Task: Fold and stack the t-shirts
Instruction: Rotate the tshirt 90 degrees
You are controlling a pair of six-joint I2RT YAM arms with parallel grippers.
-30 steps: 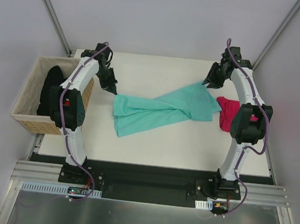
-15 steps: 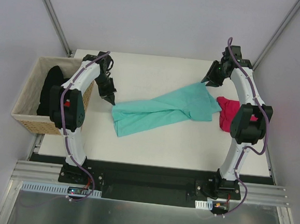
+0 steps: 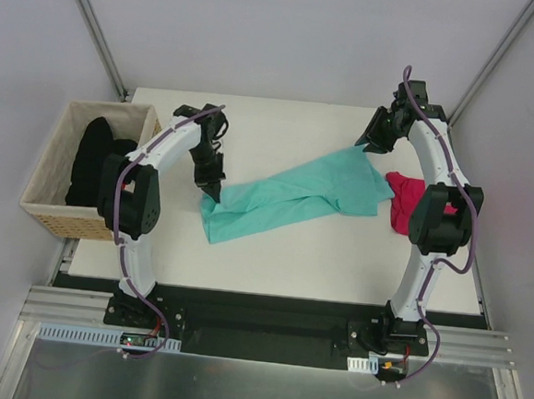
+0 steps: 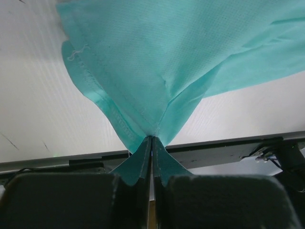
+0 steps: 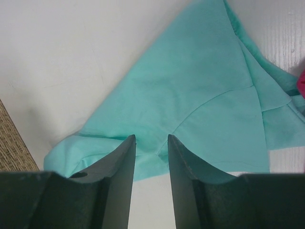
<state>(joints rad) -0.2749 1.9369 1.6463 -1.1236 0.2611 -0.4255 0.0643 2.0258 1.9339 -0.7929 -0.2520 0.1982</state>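
Pinches hem corner of teal t-shirt (image 3: 295, 194) in clenched left gripper (image 4: 151, 139), thin bite at tips. Hovers right gripper (image 5: 151, 138) parted, empty, over far corner. Lies twisted across table (image 3: 336, 260), against magenta t-shirt (image 3: 403, 210). Could slip free under pull, or drag magenta one along.

L arm (image 3: 160, 145) arcs inward over the bench (image 3: 272, 246), wrist pitched down. L pincer (image 3: 214, 188) is closed tight, fingertips (image 4: 143, 155) pinching the teal t-shirt (image 4: 157, 62) edge. R arm (image 3: 437, 153) reaches far fwd, elbow high. R pincer (image 3: 367, 145) is angled down, jaws parted w/ a gap betw them.
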